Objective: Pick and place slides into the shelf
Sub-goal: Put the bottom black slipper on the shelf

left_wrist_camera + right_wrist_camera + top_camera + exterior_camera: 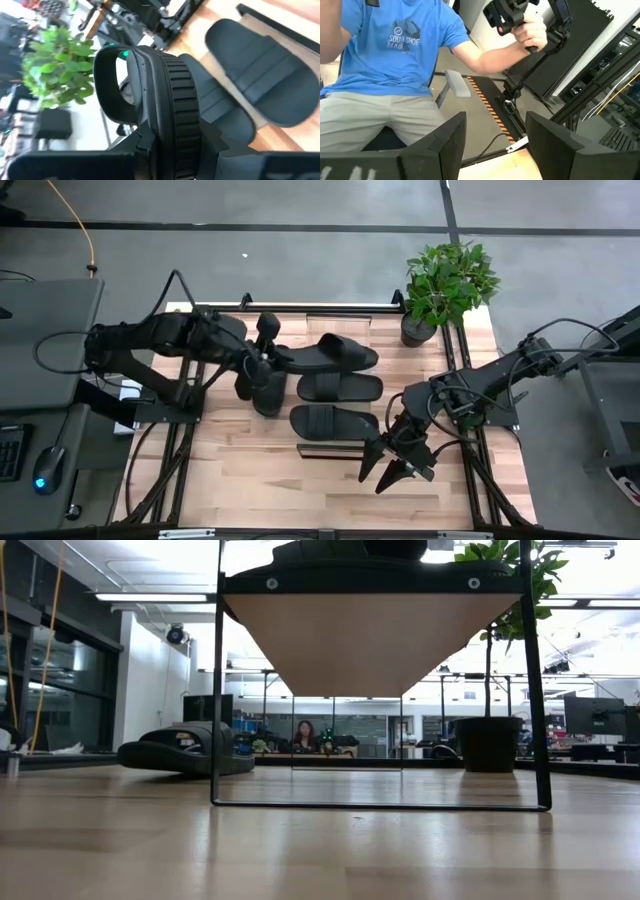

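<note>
- We see the left gripper [262, 370] over the left part of the table [250, 470], clamped on a black slide [266, 392] that it holds on edge; in the left wrist view that held slide [165, 95] fills the middle, strap loop facing the camera.
- Just to its right, two more slides lie flat in a column, both roughly level.
- The shelf [340, 313] stands in the middle of the table, and in the low view its wooden board [370, 640] sits high on dark metal legs.
- Our right gripper [392, 465] hovers near the front right of the table, fingers [445, 142] spread apart and empty.
- A potted plant [445, 285] stands at the far right corner.
- Beyond the table, the right wrist view shows a seated person [395, 65] in a blue shirt gripping a control handle.
</note>
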